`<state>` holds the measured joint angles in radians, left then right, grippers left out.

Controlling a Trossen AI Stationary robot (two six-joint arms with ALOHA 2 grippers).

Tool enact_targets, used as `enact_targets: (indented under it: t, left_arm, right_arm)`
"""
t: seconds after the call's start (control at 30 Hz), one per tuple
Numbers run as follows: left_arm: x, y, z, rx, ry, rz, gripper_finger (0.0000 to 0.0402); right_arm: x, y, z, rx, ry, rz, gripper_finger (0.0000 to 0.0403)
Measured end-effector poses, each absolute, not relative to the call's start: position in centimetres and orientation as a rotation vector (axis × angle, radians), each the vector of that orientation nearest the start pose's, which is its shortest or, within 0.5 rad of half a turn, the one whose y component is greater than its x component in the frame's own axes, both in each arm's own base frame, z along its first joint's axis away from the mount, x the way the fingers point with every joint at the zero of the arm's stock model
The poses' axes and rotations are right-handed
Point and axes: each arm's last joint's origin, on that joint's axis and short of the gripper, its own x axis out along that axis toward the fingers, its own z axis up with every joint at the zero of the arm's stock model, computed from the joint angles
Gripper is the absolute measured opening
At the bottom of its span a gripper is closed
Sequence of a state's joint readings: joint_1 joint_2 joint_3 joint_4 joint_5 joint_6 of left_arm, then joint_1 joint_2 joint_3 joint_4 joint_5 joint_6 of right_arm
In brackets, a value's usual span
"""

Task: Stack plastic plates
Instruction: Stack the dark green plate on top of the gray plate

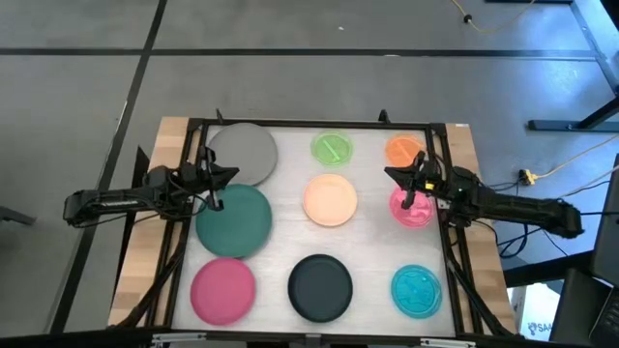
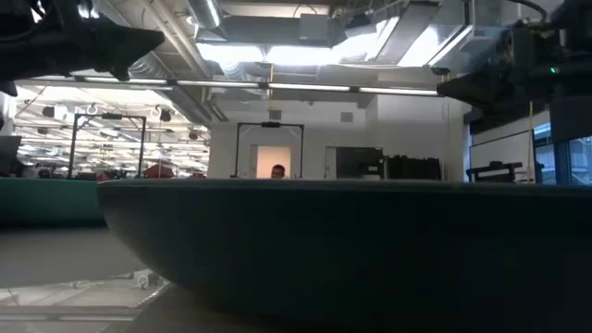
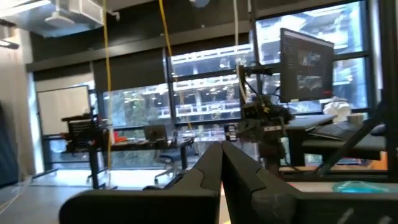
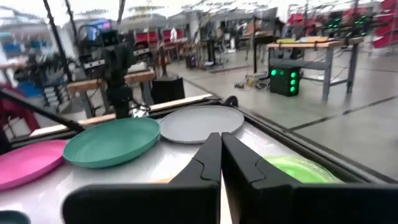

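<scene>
Nine plates lie flat and apart on the white table top: grey (image 1: 244, 153), green (image 1: 332, 148), orange (image 1: 404, 148), dark teal (image 1: 233, 220), peach (image 1: 330, 199), magenta (image 1: 411, 206), pink (image 1: 223, 289), black (image 1: 320, 287) and cyan (image 1: 417, 289). My left gripper (image 1: 215, 184) hovers shut over the gap between the grey and teal plates. Its fingers (image 3: 211, 171) lie closed together, pointing level across the table. My right gripper (image 1: 411, 179) hovers shut between the orange and magenta plates, with its fingers (image 4: 208, 158) closed too. It faces the teal plate (image 4: 112, 142) and the grey plate (image 4: 200, 123).
A dark frame (image 1: 319, 124) runs around the table top, with wooden edges (image 1: 169, 135) outside it. In the low view the black plate (image 2: 342, 240) fills the foreground. Both arms reach in from the table's left and right sides. Cables lie on the floor at the right (image 1: 571, 159).
</scene>
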<state>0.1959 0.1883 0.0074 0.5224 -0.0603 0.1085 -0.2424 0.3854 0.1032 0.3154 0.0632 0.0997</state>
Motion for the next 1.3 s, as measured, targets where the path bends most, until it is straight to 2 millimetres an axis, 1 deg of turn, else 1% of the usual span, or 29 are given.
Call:
enact_targets:
  t: [0.17,0.3,0.43,0.6,0.77,0.9,1.03,1.17,1.3]
  left_arm:
    - [10.6,2.2,20.6,0.139,-0.383,0.247,0.0001]
    - [11.0,2.1,20.5,0.122,-0.363,0.196,0.0001]
    - [11.6,2.2,19.9,0.087,-0.299,0.183,0.0001]
    - [12.3,2.3,19.2,0.053,-0.231,0.176,0.0001]
    - [12.6,2.4,19.0,0.05,-0.21,0.185,0.0001]
    - [12.6,2.5,19.0,0.049,-0.213,0.193,0.0001]
    - [12.7,2.5,18.9,0.021,-0.202,0.191,0.0001]
    - [12.9,2.5,18.6,-0.008,-0.179,0.188,0.0001]
    - [13.1,2.6,18.3,-0.01,-0.15,0.189,0.0001]
  right_arm:
    - [14.2,-3.5,21.3,0.046,0.046,-0.251,0.0005]
    - [16.1,-4.0,22.8,0.031,0.083,-0.245,0.0005]
    - [17.9,-4.2,23.6,0.04,0.116,-0.165,0.0005]
    - [19.7,-4.5,23.2,0.054,0.186,-0.135,0.0005]
    - [21.0,-4.7,22.5,0.07,0.238,-0.116,0.0005]
    - [22.0,-4.0,21.9,0.063,0.262,-0.074,0.0005]
    - [23.2,-3.1,21.5,0.048,0.22,-0.045,0.0005]
    - [24.4,-2.2,20.5,0.036,0.215,-0.044,0.0005]
    - [25.4,-1.7,19.5,0.033,0.234,-0.038,0.0005]
